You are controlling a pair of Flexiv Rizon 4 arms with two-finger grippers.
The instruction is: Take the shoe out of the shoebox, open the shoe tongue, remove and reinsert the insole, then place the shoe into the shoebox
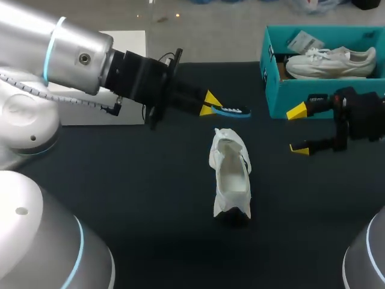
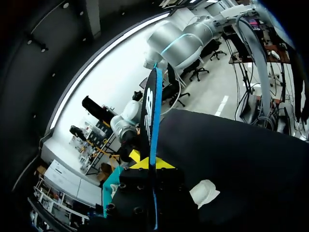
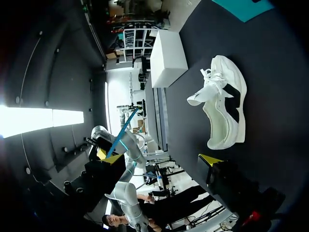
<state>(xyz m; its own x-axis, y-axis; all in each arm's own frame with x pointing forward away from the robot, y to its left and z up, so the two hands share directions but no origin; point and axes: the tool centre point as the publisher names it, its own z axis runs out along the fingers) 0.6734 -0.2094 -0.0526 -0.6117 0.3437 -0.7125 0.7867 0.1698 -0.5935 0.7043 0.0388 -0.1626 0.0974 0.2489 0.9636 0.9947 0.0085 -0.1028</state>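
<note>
Clamping the blue insole (image 1: 234,111), the left gripper (image 1: 212,107) hangs near the white shoe (image 1: 231,174) (tongue open) at the middle of the table (image 1: 120,192); the right gripper (image 1: 298,130), jaws apart, hovers beside the far-right-corner shoebox (image 1: 277,90).

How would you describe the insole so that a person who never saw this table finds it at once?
Start at the teal shoebox at the far right of the dark table, then look left to the left pincer. The insole is held in it, above the table. It is a thin flat piece, dark with a blue edge, unlike the white shoe lying on the table.
</note>
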